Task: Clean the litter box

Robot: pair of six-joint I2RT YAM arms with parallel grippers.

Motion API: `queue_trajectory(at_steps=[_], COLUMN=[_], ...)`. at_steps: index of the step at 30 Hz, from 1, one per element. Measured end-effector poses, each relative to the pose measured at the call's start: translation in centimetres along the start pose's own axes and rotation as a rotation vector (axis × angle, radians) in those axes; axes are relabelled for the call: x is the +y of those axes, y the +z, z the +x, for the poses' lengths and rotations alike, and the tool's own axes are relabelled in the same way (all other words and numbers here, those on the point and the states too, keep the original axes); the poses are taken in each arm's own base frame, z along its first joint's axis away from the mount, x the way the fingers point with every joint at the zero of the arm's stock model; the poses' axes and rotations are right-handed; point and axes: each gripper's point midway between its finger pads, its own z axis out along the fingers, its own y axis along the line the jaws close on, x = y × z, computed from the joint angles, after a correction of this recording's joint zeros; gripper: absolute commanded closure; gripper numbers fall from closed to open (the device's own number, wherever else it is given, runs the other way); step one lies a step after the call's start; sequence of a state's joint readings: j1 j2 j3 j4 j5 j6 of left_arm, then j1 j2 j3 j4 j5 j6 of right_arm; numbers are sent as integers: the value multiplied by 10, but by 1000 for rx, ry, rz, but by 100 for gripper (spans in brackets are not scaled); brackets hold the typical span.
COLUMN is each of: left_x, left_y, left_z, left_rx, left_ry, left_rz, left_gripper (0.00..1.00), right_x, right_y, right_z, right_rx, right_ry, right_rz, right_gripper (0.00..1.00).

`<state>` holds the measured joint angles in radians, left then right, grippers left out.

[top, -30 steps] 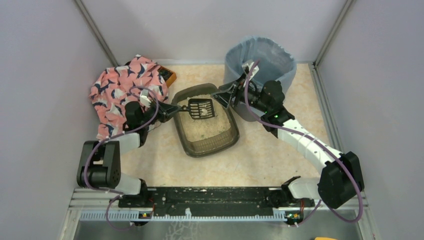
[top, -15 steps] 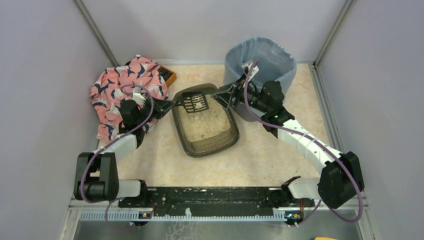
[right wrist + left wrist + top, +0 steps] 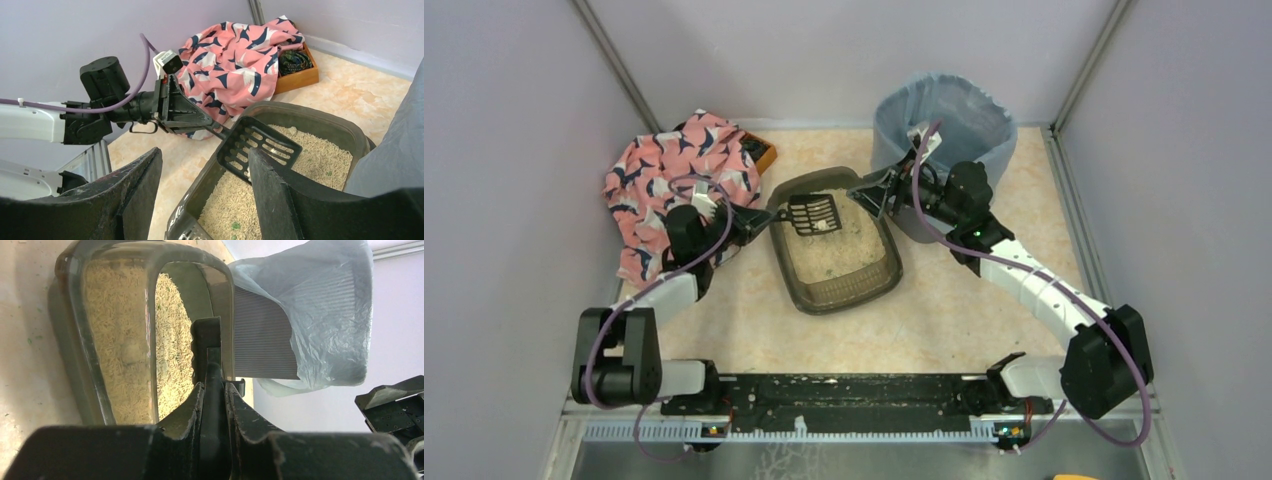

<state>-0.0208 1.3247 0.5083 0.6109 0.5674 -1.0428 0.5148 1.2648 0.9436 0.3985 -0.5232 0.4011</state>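
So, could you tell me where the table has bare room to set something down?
Bare table between the litter box and the arm bases; also the back strip between wooden box and bin. Crowded at the litter box's far end: scoop, left tool, right tool.

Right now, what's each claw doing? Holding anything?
Left gripper: closed on the black scoop's handle.
Right gripper: open, nothing clamped, by the litter box.

Outstretched left arm [image 3: 667, 287] with jaws clamped; extended right arm [image 3: 1036, 287] with jaws apart.
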Motion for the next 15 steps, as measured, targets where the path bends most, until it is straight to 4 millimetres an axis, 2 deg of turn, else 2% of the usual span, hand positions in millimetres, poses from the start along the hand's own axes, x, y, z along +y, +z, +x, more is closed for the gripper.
queue_trajectory(at_steps=[4, 11, 15], left_x=[-8, -43, -70], left_y=[-2, 8, 19], left_z=[-5, -27, -50], left_rx=[-4, -10, -20], left_ry=[7, 0, -4], left_rz=[6, 73, 104], left_gripper=[100, 100, 100], right_x=[2, 15, 27], right_y=[-2, -12, -22], right_z=[-2, -17, -35], right_rx=[-2, -33, -71], right_ry=[-1, -20, -38], right_rz=[-2, -16, -20], right_gripper=[36, 36, 36])
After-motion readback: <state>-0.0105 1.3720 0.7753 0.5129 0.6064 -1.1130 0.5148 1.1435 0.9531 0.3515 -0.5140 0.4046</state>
